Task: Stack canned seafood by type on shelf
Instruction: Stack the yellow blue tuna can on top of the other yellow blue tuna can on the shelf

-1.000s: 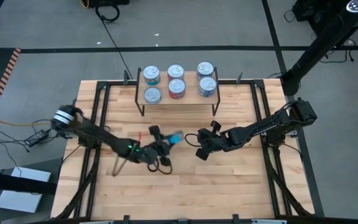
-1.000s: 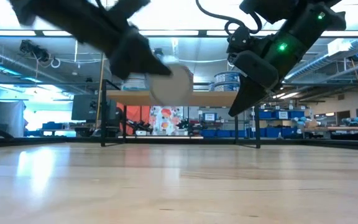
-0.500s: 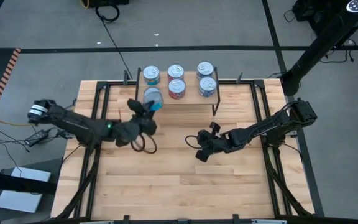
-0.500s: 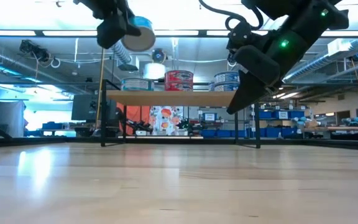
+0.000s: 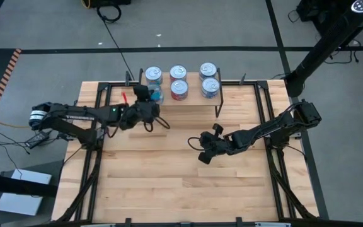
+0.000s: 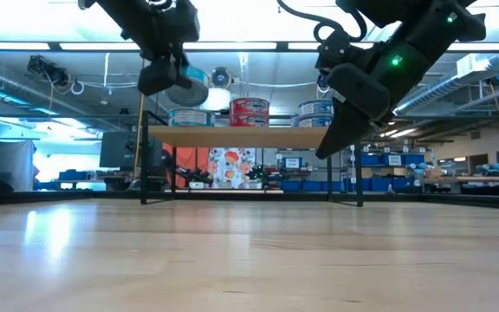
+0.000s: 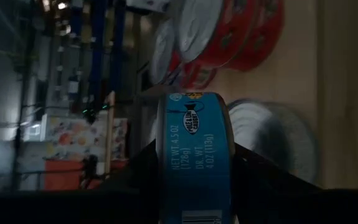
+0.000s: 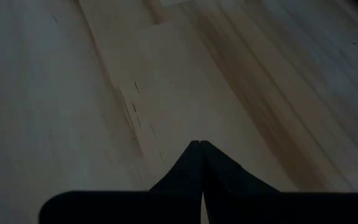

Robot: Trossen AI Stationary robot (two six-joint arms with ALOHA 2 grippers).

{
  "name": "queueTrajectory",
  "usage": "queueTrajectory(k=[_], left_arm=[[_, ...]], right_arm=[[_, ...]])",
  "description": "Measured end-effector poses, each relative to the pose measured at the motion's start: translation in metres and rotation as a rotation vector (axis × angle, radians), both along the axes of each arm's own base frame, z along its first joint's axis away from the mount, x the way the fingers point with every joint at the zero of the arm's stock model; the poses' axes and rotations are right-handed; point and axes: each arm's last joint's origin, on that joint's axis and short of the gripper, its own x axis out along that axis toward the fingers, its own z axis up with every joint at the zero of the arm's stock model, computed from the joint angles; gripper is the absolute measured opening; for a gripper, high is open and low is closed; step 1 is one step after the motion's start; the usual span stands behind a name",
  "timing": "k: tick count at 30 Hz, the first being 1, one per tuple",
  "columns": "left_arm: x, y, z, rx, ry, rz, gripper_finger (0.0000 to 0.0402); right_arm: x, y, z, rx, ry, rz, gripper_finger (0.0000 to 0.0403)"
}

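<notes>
The left gripper (image 5: 149, 101) holds a teal tin (image 7: 194, 155) roughly upright between its fingers, lid facing up, at the shelf (image 5: 194, 96)'s front left corner. Just ahead of the fingers lies a silver-lidded tin (image 7: 272, 140) flat on the shelf, with the red tins (image 7: 229, 34) beyond it to one side. The right gripper (image 5: 201, 149), fingers pinched shut on nothing, waits above the counter (image 5: 188, 183), well apart.

Shelf (image 5: 188, 98) with at least 6 tins (image 5: 179, 89)
</notes>
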Motion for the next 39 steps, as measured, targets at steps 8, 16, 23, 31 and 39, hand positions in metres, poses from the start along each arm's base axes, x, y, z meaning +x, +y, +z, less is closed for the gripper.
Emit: queueTrajectory(k=[8,16,23,31,39], left_arm=[[0.000,0.016,-0.004,-0.049,0.006,0.000,0.0147],[-0.005,0.021,-0.008,-0.126,0.017,0.001,0.0147],[-0.005,0.021,-0.007,-0.147,0.007,0.020,0.0211],[-0.005,0.020,0.001,-0.176,-0.007,0.022,0.0276],[-0.007,0.021,0.010,-0.290,-0.025,0.003,0.0278]], right_arm=[[0.000,0.000,0.000,-0.002,0.000,-0.001,0.0009],[0.000,0.000,0.000,-0.001,0.000,-0.001,0.0009],[0.000,0.000,0.000,0.003,0.001,0.002,0.0009],[0.000,0.000,0.000,0.003,0.001,0.002,0.0009],[0.000,0.000,0.000,0.005,0.002,0.004,0.0009]])
